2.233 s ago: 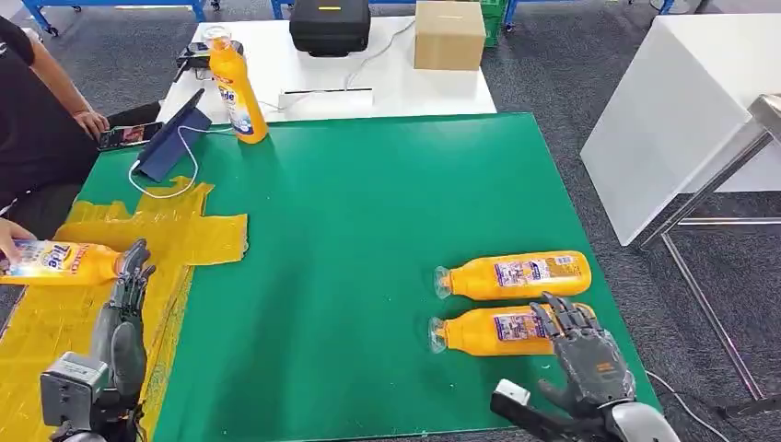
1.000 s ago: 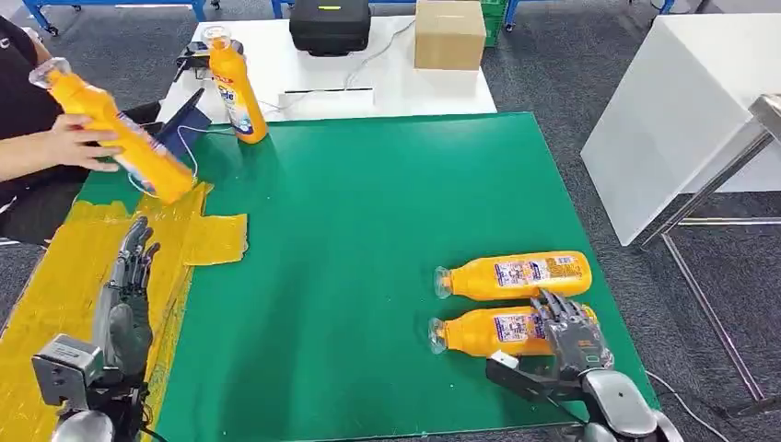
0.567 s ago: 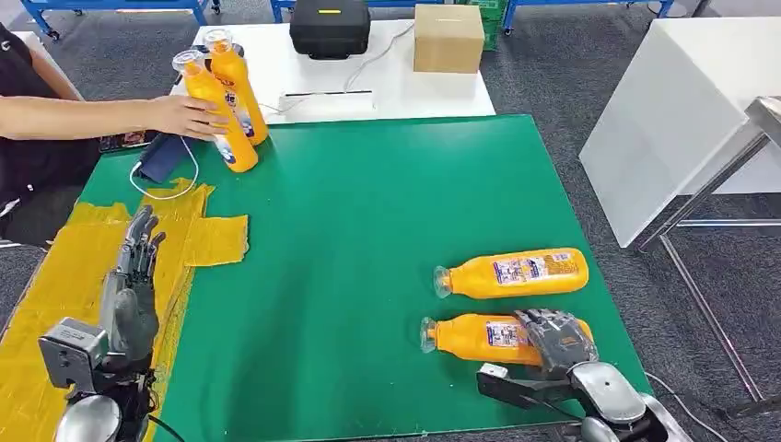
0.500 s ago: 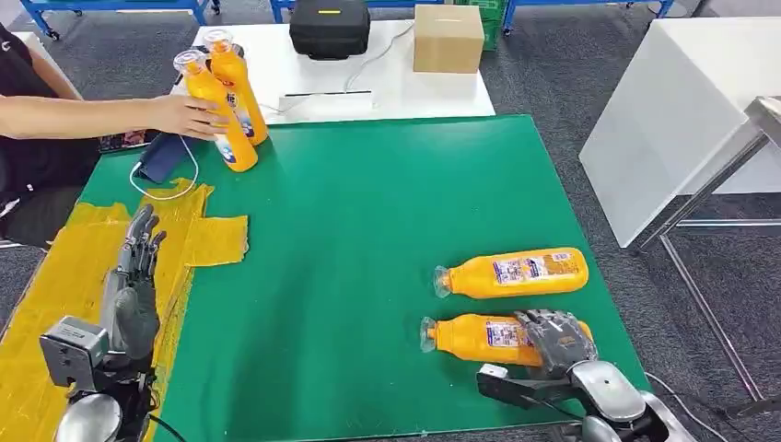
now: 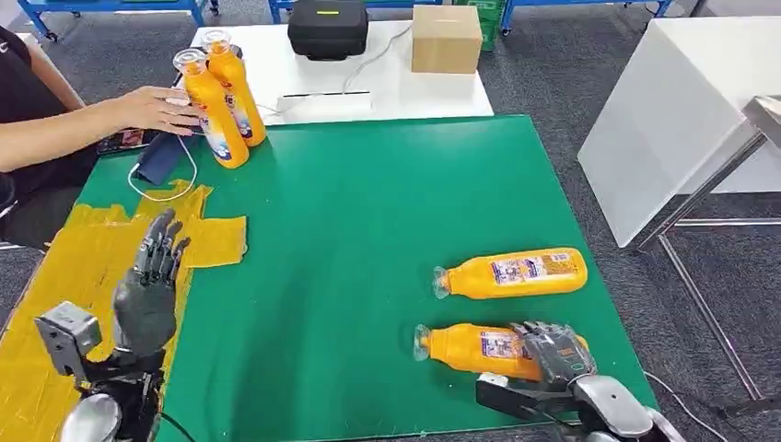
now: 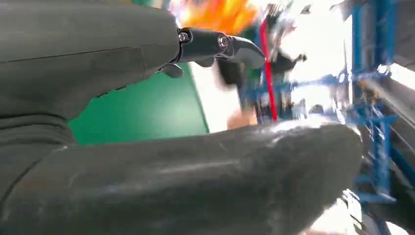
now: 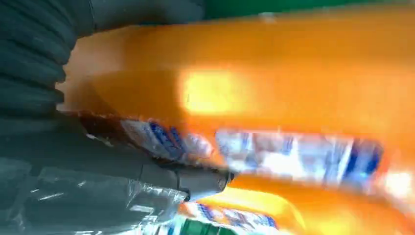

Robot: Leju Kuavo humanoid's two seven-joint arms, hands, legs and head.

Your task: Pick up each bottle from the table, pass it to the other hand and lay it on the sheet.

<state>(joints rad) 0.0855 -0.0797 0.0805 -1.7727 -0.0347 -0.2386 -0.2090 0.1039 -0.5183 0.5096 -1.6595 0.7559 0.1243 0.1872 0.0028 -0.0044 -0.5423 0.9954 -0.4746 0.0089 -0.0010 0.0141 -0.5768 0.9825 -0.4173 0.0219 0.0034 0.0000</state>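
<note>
Under right hand (image 5: 555,348): near bottle (image 5: 479,346), lying on green mat (image 5: 368,212).

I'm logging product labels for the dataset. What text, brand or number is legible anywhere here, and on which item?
None reads for certain.
Two lying bottles, far bottle and near bottle under the right hand: label print too small.
Two standing bottles: labels too small.
Right wrist view of the label: blurred.

We see that the person's hand (image 5: 152,109) has set a second bottle (image 5: 210,112) upright, our right hand (image 5: 553,345) has closed over the near bottle (image 5: 470,344), and our left hand (image 5: 149,285) has turned.
</note>
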